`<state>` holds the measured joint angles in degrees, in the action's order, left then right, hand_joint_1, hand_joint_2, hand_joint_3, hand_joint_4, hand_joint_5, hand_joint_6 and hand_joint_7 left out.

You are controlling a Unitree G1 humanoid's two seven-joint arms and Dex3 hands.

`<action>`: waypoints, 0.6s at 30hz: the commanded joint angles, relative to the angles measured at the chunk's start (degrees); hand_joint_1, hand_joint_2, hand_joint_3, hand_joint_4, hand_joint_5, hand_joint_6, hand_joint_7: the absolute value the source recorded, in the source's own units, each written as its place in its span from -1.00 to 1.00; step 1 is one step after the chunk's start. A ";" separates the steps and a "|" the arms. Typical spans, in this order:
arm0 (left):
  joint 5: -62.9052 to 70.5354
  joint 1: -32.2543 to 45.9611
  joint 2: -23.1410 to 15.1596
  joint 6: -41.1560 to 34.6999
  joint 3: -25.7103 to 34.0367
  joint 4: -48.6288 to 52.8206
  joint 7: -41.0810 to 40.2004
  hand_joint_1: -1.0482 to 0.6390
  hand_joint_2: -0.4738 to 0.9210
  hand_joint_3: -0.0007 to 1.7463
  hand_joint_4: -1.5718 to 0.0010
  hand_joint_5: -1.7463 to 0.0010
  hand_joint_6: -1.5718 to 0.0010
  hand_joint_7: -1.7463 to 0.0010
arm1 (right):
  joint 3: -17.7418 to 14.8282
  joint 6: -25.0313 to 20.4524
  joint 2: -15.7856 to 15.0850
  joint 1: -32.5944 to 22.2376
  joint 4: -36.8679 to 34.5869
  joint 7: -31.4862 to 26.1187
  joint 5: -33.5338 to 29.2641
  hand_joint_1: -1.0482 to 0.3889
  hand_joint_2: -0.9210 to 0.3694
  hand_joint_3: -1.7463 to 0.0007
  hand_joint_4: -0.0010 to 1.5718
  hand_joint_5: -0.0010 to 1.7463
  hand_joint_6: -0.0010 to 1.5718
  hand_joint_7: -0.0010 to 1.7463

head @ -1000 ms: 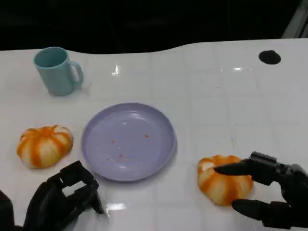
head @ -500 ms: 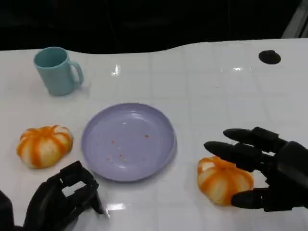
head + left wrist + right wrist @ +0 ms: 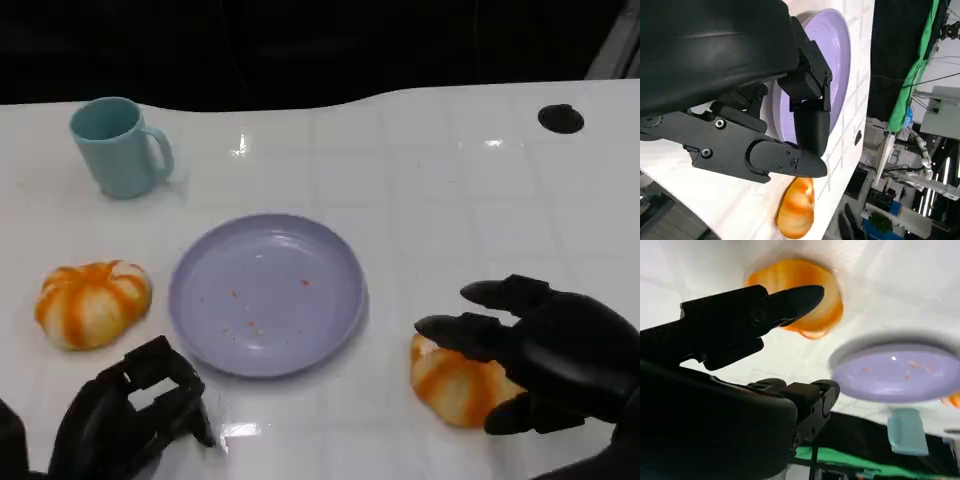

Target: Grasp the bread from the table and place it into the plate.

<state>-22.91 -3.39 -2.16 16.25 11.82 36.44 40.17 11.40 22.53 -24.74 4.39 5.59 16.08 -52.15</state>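
Two orange-and-white striped bread rolls lie on the white table. One roll [image 3: 92,302] sits left of the lavender plate [image 3: 265,295]. The other roll [image 3: 450,378] lies right of the plate, and my right hand [image 3: 545,352] hangs over its right half with fingers spread, thumb at the near side; I cannot see a grip. The right wrist view shows that roll [image 3: 826,310] just past the fingertips [image 3: 800,297], and the plate [image 3: 895,374] beyond. My left hand [image 3: 130,410] rests at the near edge, fingers curled in, holding nothing.
A teal mug [image 3: 118,147] stands at the back left. A black round spot [image 3: 560,118] marks the table at the back right. The left wrist view shows the plate [image 3: 837,55] and a bread roll [image 3: 796,210] past my curled fingers.
My right hand has lowered and moved forward and left over the right roll, now covering more of it. The left hand, both rolls and the plate have stayed put.
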 commanded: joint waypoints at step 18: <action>0.00 0.91 -0.56 -0.56 0.35 -0.01 -0.04 -0.36 1.00 -0.79 0.02 -0.94 0.12 -0.64 | 8.70 -5.11 -2.37 6.86 -12.02 -6.94 -2.14 -0.40 -1.00 0.95 -0.69 -0.79 -0.50 -0.96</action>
<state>-22.95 -3.25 -2.05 16.40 11.89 36.32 40.18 19.42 17.84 -26.46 9.67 -4.38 10.60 -54.49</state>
